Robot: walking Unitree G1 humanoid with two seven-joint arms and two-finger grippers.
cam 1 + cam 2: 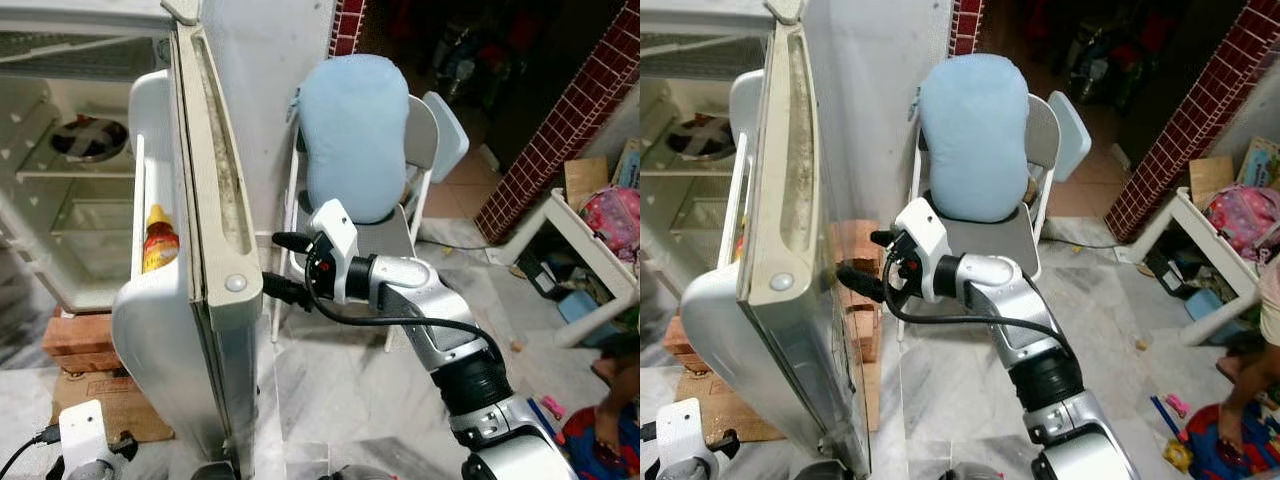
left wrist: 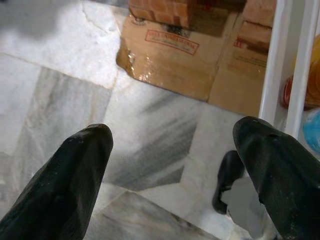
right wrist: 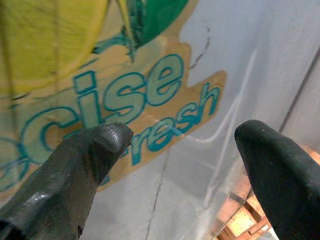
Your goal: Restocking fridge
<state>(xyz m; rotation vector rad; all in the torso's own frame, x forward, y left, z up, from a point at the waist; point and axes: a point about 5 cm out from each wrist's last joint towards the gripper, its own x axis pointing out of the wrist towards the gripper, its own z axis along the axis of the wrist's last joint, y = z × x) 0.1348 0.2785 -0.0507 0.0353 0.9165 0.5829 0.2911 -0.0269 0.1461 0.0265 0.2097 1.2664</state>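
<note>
The white fridge door (image 1: 215,200) stands open and shows its edge, with the fridge's shelves (image 1: 70,180) behind it on the left. A yellow-capped sauce bottle (image 1: 160,240) sits in the door's inner rack. My right gripper (image 1: 285,266) is open, its black fingertips right at the door's outer face. In the right wrist view its fingers (image 3: 75,165) straddle a lemon sticker (image 3: 125,100) on that face. My left gripper (image 2: 175,165) hangs low and open over the marble floor, holding nothing.
A folding chair with a pale blue cushion (image 1: 355,135) stands close behind my right arm. Bricks and cardboard (image 1: 85,335) prop the fridge. A metal bowl (image 1: 90,137) sits on a fridge shelf. A white rack of toys (image 1: 590,240) and a person's leg (image 1: 1250,360) are at right.
</note>
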